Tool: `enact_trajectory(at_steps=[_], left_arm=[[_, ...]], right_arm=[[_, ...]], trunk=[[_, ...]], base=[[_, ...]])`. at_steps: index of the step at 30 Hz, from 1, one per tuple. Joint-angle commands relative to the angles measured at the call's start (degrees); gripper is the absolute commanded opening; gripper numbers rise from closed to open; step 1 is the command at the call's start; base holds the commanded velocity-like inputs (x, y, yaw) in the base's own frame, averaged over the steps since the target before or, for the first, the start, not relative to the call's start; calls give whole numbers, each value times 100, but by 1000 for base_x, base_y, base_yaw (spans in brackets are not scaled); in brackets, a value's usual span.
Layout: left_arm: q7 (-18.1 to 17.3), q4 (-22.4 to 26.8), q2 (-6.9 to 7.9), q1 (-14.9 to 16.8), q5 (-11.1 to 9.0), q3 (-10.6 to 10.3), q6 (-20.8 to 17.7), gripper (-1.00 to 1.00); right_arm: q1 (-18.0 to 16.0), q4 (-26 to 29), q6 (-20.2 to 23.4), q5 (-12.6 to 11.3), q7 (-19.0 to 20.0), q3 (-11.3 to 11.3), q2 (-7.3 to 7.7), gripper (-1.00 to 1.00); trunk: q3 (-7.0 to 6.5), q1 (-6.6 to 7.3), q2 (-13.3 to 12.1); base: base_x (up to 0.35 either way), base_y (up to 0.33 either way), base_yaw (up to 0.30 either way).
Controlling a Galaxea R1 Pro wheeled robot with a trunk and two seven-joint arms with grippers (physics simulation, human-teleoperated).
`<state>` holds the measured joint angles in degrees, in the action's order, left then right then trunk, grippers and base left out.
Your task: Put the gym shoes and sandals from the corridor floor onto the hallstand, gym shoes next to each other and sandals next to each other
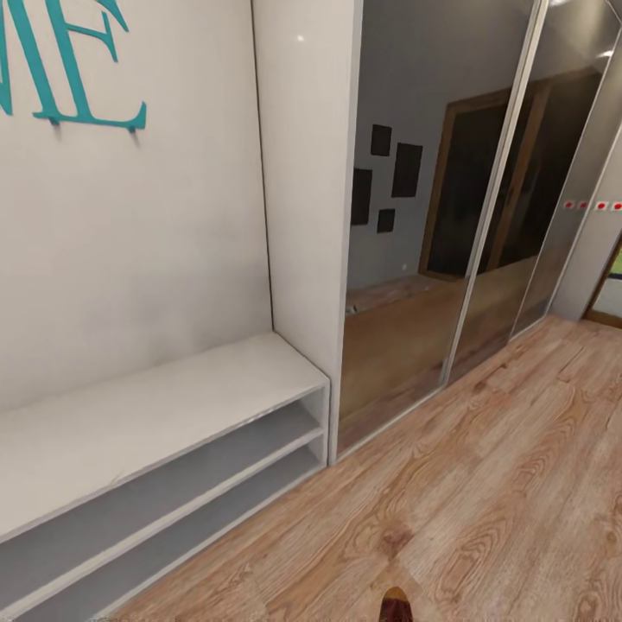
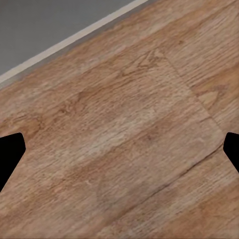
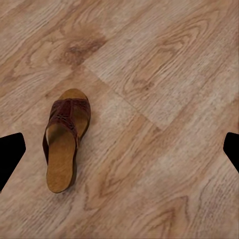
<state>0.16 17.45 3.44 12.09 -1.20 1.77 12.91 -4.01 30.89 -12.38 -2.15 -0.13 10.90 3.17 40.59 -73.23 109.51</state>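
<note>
wood floor bears one brown sandal.

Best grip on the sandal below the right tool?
Probably across the sandal at its dark woven strap, coming straight down. It lies flat, sole down, on the wood floor, and the strap is its only raised part. The right tool looks open, fingers wide apart.

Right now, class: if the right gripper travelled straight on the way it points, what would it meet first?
Probably bare corridor floor. The right gripper is open and empty, and the brown sandal lies to one side of its centre line, so likely missed, though depth is unclear.
</note>
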Motion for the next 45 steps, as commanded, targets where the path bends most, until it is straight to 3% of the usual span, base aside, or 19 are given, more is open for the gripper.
enact_trajectory(at_steps=[1, 21, 45], left_arm=[[2, -5, -1, 3, -12, 7, 18, 100], [-1, -5, -6, 3, -12, 7, 18, 100], [-81, 202, -50, 143, 6, -38, 0, 100]], right_arm=[[-3, -4, -19, -22, -2, -1, 0, 100], [-3, -3, -19, -22, -3, 6, 0, 100], [-3, -4, -19, -22, 5, 8, 0, 100]], trunk=[[31, -22, 44], [408, -461, 846], [1050, -988, 1809]], base=[[0, 0, 0], [0, 0, 0], [0, 0, 0]])
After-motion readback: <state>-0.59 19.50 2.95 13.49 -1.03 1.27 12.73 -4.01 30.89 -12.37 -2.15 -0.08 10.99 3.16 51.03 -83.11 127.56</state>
